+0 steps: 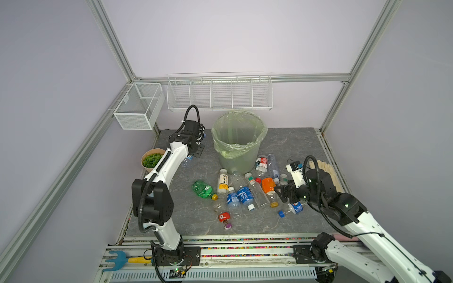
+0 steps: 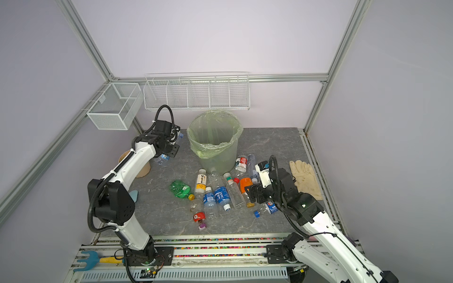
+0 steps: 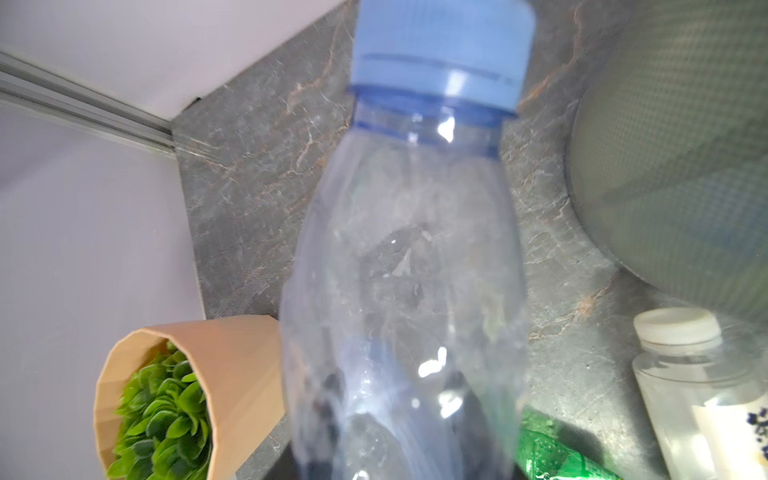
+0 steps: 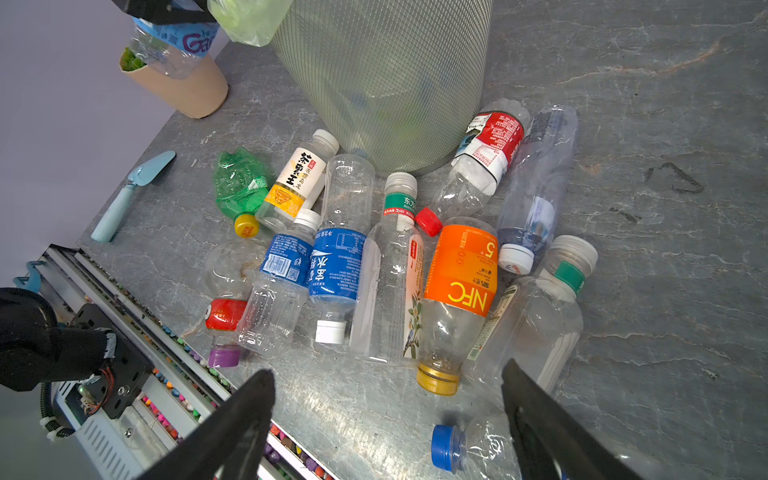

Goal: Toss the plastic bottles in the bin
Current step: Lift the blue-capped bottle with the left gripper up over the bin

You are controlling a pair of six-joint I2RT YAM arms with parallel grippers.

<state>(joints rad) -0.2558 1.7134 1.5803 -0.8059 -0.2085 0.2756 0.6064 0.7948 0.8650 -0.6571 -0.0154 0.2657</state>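
My left gripper (image 1: 196, 152), left of the bin (image 1: 239, 149), is shut on a clear bottle with a pale blue cap (image 3: 415, 249). In both top views that bottle (image 2: 163, 159) hangs above the table, near the plant pot. Several plastic bottles (image 1: 245, 193) lie in a heap in front of the bin, among them a green one (image 1: 202, 188) and an orange-labelled one (image 4: 463, 270). My right gripper (image 4: 386, 374) hovers open at the heap's right edge. A blue-capped bottle (image 4: 457, 446) lies on the table below its spread fingers.
A tan plant pot (image 1: 152, 160) stands at the left table edge. White wire baskets (image 1: 220, 94) hang on the back wall. A pale glove (image 1: 328, 171) lies at the right. A blue trowel (image 4: 129, 195) lies left of the heap.
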